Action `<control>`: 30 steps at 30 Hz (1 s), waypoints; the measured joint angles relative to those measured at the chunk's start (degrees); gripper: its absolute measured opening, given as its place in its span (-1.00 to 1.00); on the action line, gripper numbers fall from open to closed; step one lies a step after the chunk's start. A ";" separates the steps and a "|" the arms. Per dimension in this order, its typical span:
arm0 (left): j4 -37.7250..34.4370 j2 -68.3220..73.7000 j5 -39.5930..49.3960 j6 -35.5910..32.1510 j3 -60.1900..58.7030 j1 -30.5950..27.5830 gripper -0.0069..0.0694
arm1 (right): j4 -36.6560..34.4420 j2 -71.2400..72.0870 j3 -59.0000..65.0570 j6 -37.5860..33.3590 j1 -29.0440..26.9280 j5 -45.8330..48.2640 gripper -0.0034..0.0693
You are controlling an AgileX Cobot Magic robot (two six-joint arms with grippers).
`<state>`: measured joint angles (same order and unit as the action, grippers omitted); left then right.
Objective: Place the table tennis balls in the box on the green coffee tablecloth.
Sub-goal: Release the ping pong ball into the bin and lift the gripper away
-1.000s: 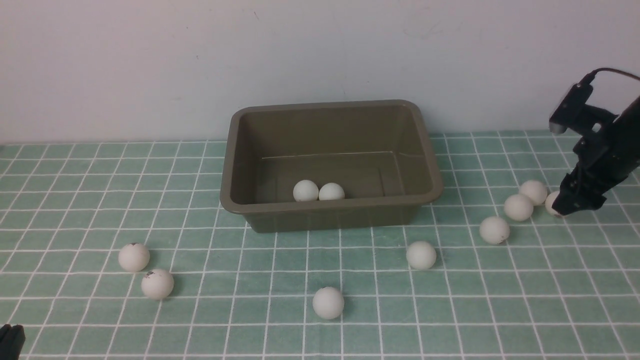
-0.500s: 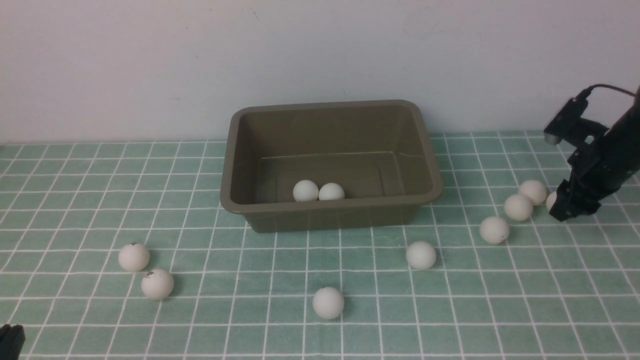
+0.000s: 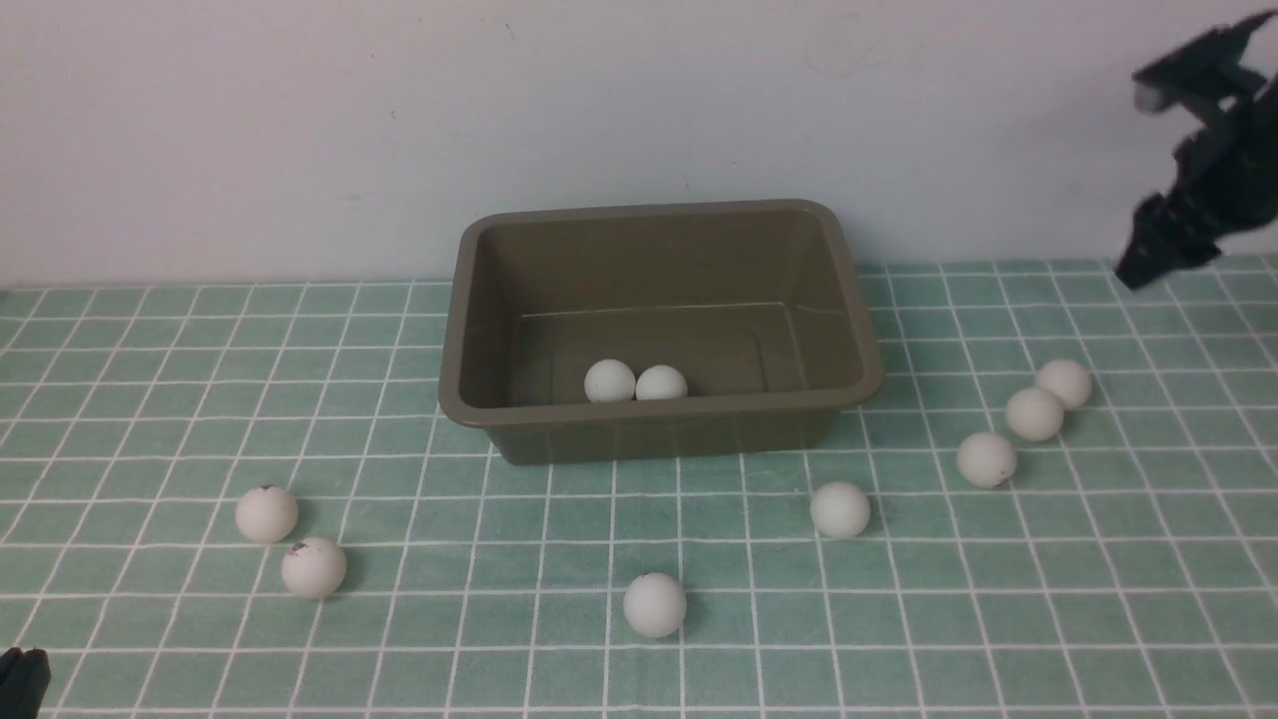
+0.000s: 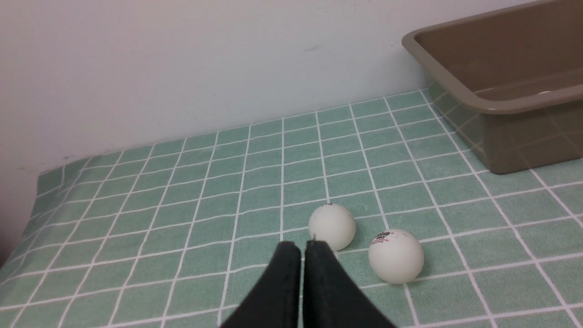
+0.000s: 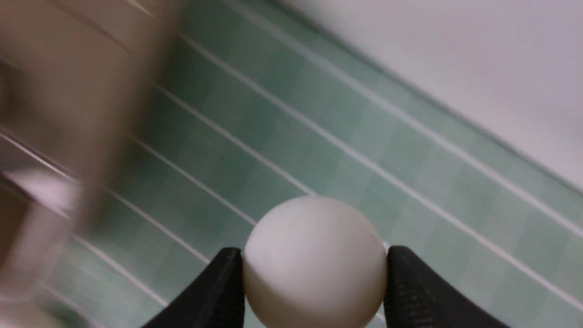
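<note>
The olive-brown box (image 3: pixel 659 411) stands at the middle back of the green coffee tablecloth (image 3: pixel 479 639), with two table tennis balls (image 3: pixel 610 380) inside. Several more white balls lie on the cloth: two at the left (image 3: pixel 267 513), one in front (image 3: pixel 654 604), and several at the right (image 3: pixel 986 459). My right gripper (image 3: pixel 1138 272) hangs high at the far right, above the cloth. In the right wrist view it (image 5: pixel 314 249) is shut on a white ball (image 5: pixel 314 278). My left gripper (image 4: pixel 303 246) is shut and empty, just short of two balls (image 4: pixel 332 226); the box (image 4: pixel 483 104) shows beyond them.
A pale wall rises right behind the box. The left gripper's tip (image 3: pixel 22 681) shows at the bottom left corner of the front view. Open cloth lies between the box's right side and the row of balls at the right.
My right gripper closed on the rightmost ball on the cloth and lifted it well above the table. The left gripper and the other balls have not moved.
</note>
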<state>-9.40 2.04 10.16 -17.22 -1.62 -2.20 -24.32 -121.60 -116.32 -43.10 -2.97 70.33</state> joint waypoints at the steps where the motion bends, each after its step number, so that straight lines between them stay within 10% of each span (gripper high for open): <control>1: 0.00 0.00 0.00 0.00 0.00 0.00 -0.83 | -3.61 0.00 -0.55 0.00 1.50 0.00 0.08; 6: 0.00 0.00 0.00 0.00 0.00 0.00 -0.83 | -9.16 -1.03 -0.99 -1.74 12.84 0.19 0.08; 14: 0.00 0.00 0.00 0.00 0.00 0.00 -0.83 | 10.53 -8.56 -0.99 3.73 28.40 -9.70 0.08; 30: 0.00 0.00 0.00 0.00 0.00 0.00 -0.83 | 22.51 -7.02 -0.99 20.19 29.52 -12.81 0.53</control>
<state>-9.40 2.04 10.16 -17.22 -1.62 -2.20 -1.82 -128.63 -117.31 -22.91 26.55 57.53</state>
